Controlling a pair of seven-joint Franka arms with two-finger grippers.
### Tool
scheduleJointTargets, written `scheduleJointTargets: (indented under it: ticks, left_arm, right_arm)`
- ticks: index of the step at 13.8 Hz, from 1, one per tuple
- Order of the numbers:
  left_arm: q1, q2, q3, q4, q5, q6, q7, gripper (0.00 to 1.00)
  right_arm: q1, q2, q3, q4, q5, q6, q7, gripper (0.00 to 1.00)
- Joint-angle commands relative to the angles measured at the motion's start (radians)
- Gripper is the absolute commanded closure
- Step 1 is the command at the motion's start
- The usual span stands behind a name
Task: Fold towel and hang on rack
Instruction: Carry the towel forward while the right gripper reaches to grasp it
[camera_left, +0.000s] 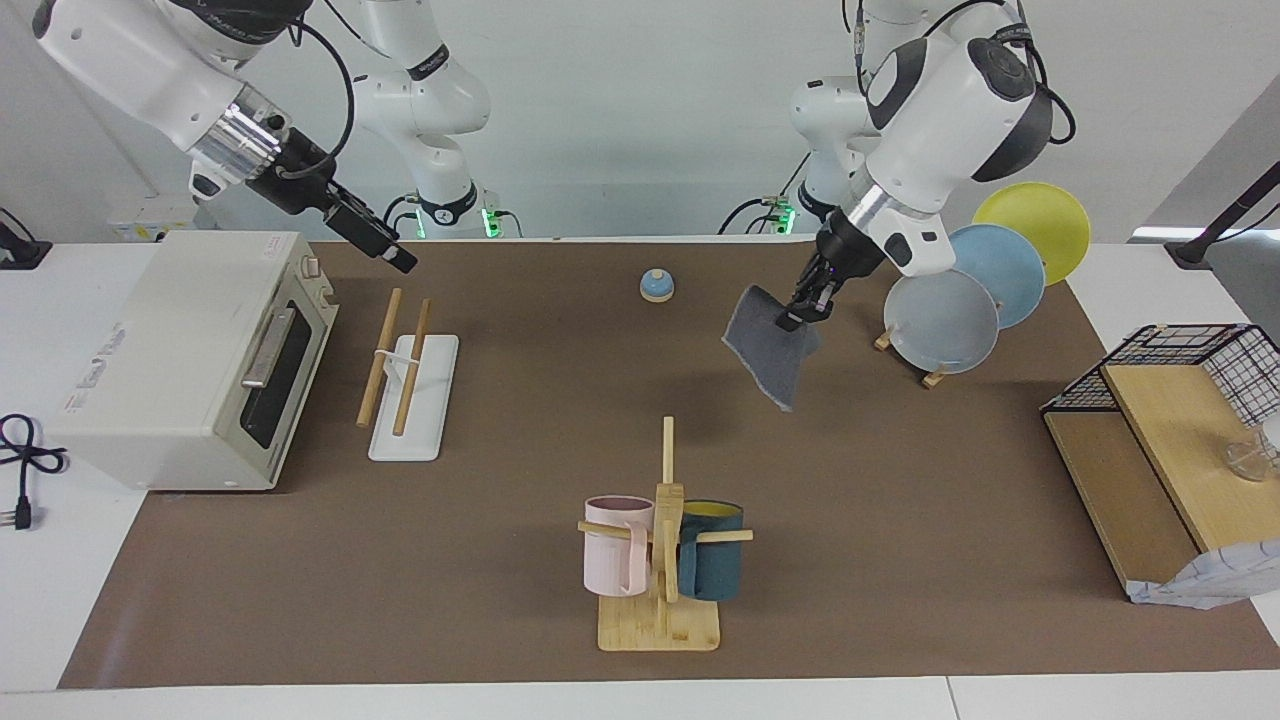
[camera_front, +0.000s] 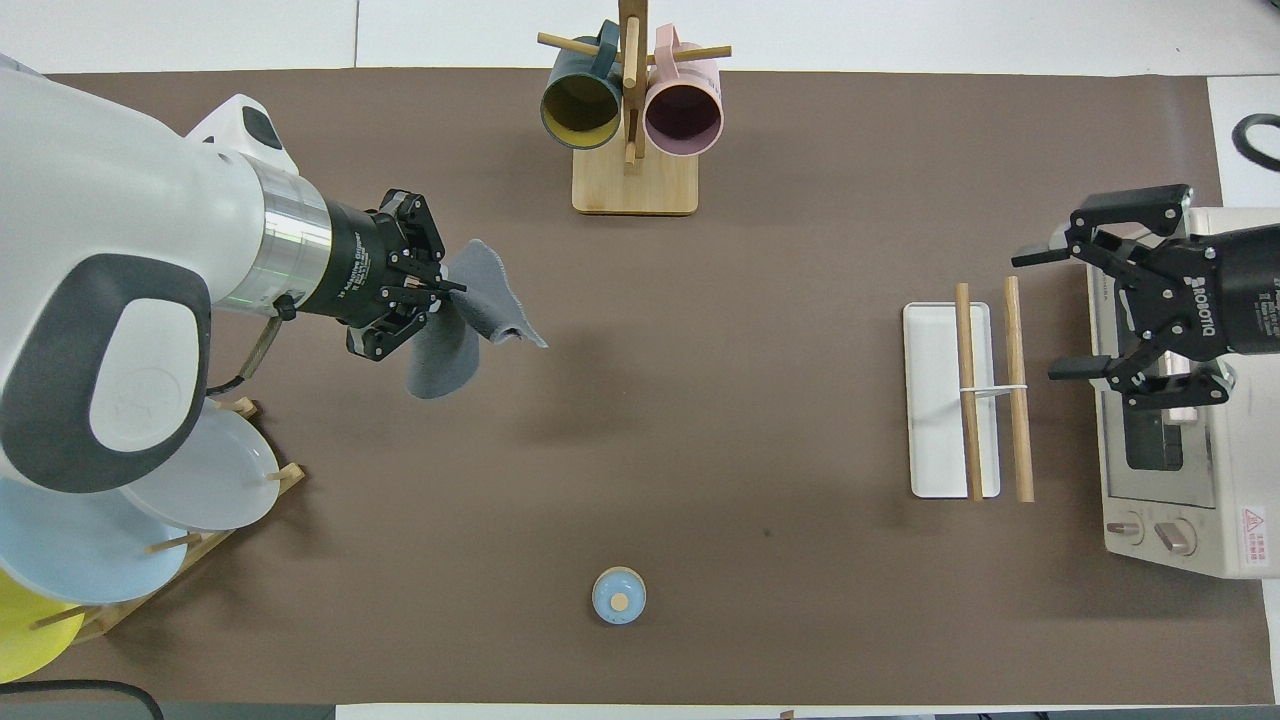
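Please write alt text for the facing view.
The left gripper, shut on the grey towel, holds it above the brown mat. The open right gripper hovers near the wooden rack beside the toaster oven.

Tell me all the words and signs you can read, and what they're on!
"ROBOTIQ": on the right claw, reading sideways.
Small white lettering on the left claw: too small to read.
Brand name on the oven: too blurred.
Red warning sticker on the oven: triangle sign, words unreadable.
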Motion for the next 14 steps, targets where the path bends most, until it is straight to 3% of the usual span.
scheduleJointTargets:
  ticks: [1,4,7,10,14]
  left_arm:
    - [0.003,-0.034,-0.043,-0.003,-0.066,0.051,-0.226,1.0]
    - [0.001,-0.047,-0.109,-0.011,-0.097,0.143,-0.478,1.0]
    - [-0.029,-0.059,-0.155,-0.04,-0.098,0.218,-0.621,1.0]
    - [-0.101,-0.109,-0.157,-0.151,-0.109,0.369,-0.714,1.0]
    - [-0.135,-0.149,-0.157,-0.228,-0.123,0.436,-0.777,1.0]
  right_arm:
    - [0.01,-0.045,0.005,-0.07,0.104,0.049,0.13,0.0]
    - [0.134,-0.107,0.017,-0.211,0.13,0.254,0.229,0.0]
    - [0.285,-0.095,0.019,-0.256,0.132,0.471,0.35,0.0]
    - [0.386,-0.075,0.019,-0.26,0.134,0.575,0.394,0.0]
    - [0.42,-0.042,0.019,-0.265,0.132,0.629,0.393,0.0]
